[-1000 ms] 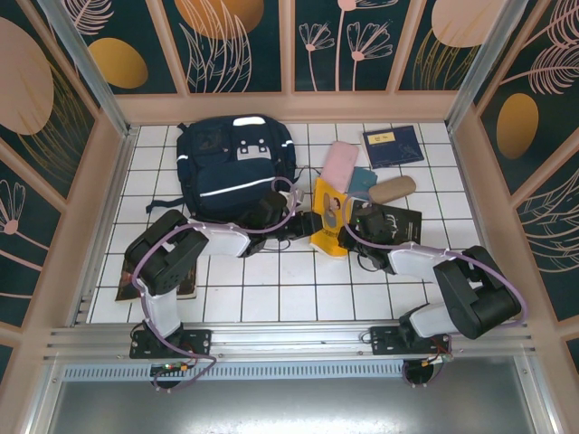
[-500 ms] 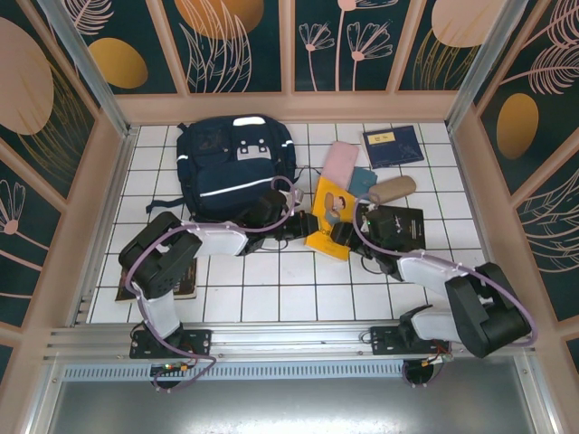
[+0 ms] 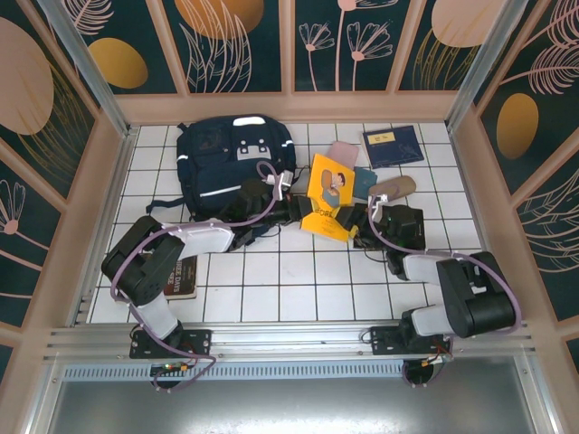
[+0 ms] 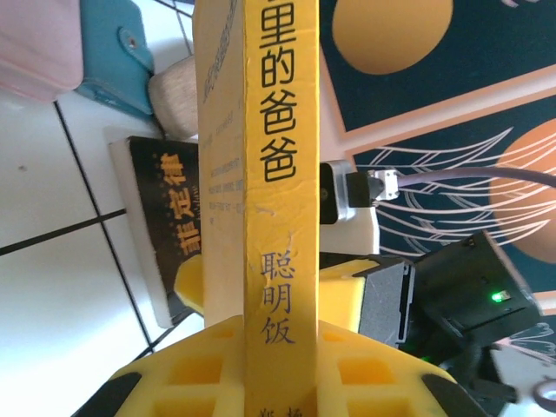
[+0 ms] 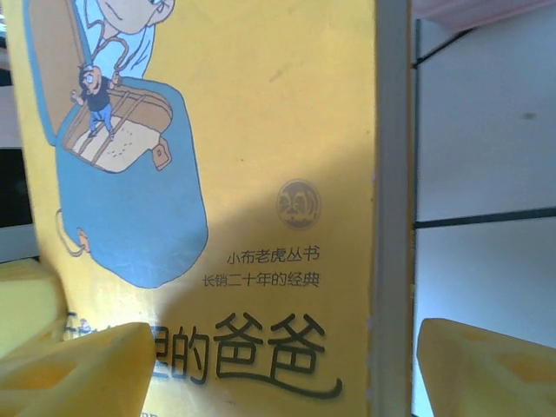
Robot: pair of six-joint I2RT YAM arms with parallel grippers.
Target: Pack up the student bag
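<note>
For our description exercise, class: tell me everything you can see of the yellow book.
The yellow book looks like a paperback, with black Chinese characters on its spine and a cartoon man and a blue bag on its cover. It stands tilted beside the student bag, its spine pinched by the left claw.

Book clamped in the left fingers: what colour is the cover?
The book is yellow, with a blue cartoon bag; clearest in the right wrist view.
</note>
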